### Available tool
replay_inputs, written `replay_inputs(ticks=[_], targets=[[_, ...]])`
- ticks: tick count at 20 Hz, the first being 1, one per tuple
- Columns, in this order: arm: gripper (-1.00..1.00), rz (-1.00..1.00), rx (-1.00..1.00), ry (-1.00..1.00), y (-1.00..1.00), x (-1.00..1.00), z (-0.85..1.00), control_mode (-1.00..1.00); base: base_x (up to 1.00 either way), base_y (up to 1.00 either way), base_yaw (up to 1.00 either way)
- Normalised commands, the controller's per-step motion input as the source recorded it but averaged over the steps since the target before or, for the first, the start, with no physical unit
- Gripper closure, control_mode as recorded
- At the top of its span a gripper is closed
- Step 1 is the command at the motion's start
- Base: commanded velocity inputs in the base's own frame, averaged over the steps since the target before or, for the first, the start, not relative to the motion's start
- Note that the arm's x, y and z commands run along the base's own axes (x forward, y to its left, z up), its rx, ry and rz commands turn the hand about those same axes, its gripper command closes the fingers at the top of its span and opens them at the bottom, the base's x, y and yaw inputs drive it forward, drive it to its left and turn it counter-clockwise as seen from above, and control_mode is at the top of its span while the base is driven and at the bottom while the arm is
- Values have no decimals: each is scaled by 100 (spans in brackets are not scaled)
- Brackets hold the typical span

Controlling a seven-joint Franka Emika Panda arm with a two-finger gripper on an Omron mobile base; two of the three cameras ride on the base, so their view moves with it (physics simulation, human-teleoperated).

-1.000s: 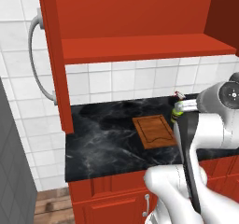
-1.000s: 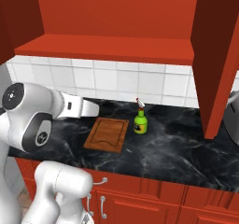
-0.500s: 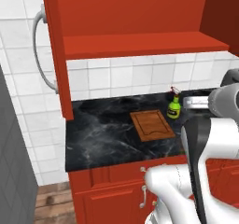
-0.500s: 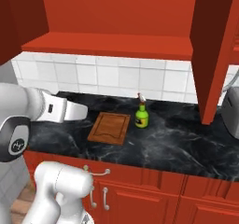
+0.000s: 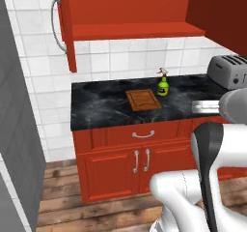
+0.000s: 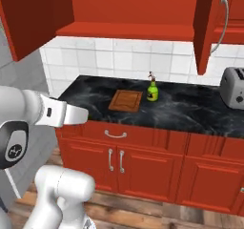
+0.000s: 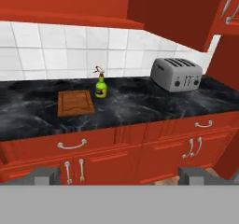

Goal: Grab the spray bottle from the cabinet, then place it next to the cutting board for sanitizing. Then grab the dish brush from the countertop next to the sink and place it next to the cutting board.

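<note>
The green spray bottle (image 5: 163,86) (image 6: 152,90) (image 7: 101,87) stands upright on the black countertop (image 5: 101,105) (image 7: 135,104), just right of the brown cutting board (image 5: 143,100) (image 6: 126,100) (image 7: 75,102). The red wall cabinet (image 5: 135,30) (image 6: 128,30) hangs above with its door (image 5: 65,28) swung open. My gripper (image 7: 120,176) is open and holds nothing. It hangs well back from the counter, in front of the base cabinets. The dish brush and the sink are out of view.
A silver toaster (image 5: 229,70) (image 6: 234,87) (image 7: 176,73) sits on the counter to the right. Red base cabinets (image 7: 107,157) with small handles run below the counter. A grey tiled wall stands at the left. Wood floor (image 5: 96,211) lies between base and cabinets.
The whole picture has shifted: the base has backed away from the counter and moved sideways, so the counter looks farther off. The bottle and board keep their places.
</note>
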Motion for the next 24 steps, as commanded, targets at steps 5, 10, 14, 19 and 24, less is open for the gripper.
replay_inputs(ticks=[5,10,14,19,24], targets=[[-100,0,0,0,0,0,0,100,-63,-44,-3],[-100,0,0,0,0,0,0,100,-2,-94,-35],[-100,0,0,0,0,0,0,100,0,-79,-63],[-100,0,0,0,0,0,0,100,0,-25,-93],[-100,0,0,0,0,0,0,100,0,0,-100]])
